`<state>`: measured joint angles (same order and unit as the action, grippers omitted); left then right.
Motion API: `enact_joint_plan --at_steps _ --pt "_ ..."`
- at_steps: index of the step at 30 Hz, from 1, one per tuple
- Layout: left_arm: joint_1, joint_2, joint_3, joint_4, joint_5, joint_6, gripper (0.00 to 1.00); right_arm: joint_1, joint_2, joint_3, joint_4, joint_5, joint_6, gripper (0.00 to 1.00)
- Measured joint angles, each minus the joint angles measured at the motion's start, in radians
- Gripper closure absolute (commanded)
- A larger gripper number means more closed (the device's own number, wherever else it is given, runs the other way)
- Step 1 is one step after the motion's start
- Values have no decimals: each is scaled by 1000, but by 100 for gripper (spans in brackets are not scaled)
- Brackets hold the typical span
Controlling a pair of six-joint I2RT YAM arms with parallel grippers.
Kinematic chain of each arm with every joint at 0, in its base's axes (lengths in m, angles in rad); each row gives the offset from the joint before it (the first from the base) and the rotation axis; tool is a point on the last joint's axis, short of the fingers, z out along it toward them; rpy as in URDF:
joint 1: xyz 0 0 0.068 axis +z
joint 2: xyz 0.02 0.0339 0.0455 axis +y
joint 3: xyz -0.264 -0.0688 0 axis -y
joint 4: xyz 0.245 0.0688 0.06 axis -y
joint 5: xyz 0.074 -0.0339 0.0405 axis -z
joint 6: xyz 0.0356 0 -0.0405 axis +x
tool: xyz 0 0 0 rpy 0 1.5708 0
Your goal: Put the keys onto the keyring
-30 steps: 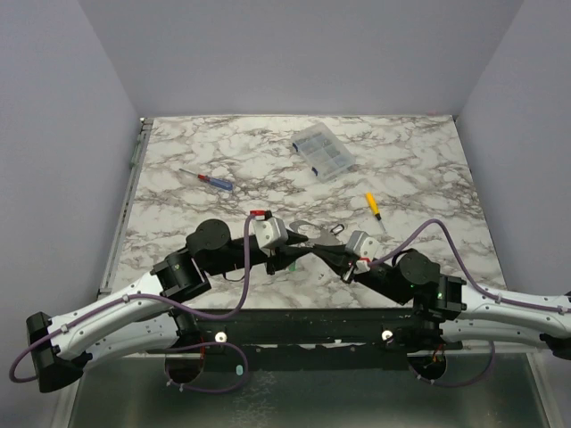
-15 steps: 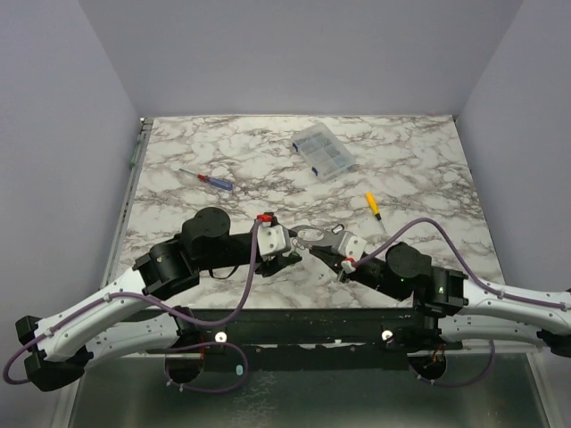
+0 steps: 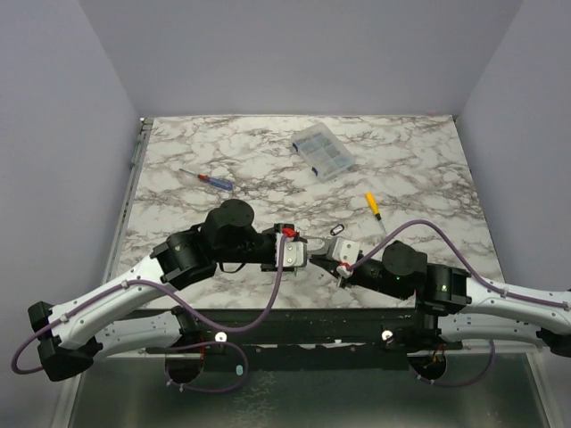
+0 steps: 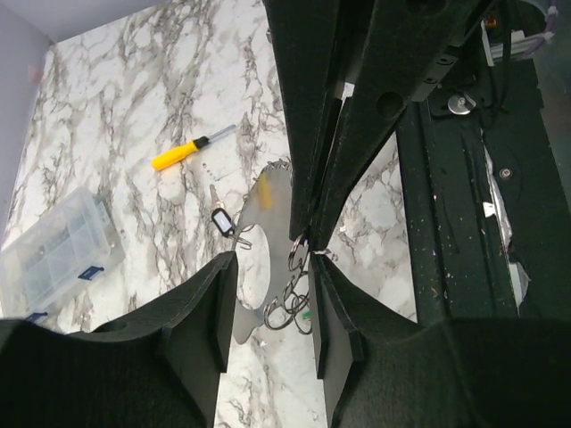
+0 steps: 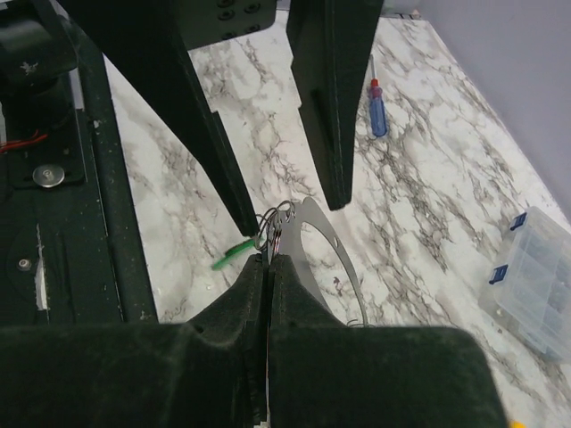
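At frame centre, right tool (image 5: 268, 260), pressed together, pinches thin silver wire keyring (image 4: 293, 254); left tool (image 4: 272, 267) spread, small silvery metal keys (image 4: 284, 312) between.

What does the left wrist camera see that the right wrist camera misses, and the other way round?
Left wrist only: the whole yellow screwdriver. Right wrist only: the blue-handled screwdriver. Both: the keys, dangling at the right gripper where its tips are shut, the clear plastic box, and the marble table.
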<state>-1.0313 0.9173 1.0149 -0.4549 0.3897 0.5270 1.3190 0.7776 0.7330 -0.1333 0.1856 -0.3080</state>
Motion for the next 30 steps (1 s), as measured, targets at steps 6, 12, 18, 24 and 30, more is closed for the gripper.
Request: enact_joint_plan --at_steps 6,12,18,24,30 --pt "0 75 23 -12 40 48 72 0 0 2 -31 -24 0 99" --pt "0 107 41 -38 71 65 93 0 -10 2 -42 -23 0 99" --pt "-1 108 42 -40 89 82 100 0 -22 2 -48 -19 -1 86" --pt "-3 98 20 -4 76 85 100 0 -48 2 -20 14 22 34" --pt "-3 0 -85 113 47 62 100 0 -124 -19 21 62 62 33"
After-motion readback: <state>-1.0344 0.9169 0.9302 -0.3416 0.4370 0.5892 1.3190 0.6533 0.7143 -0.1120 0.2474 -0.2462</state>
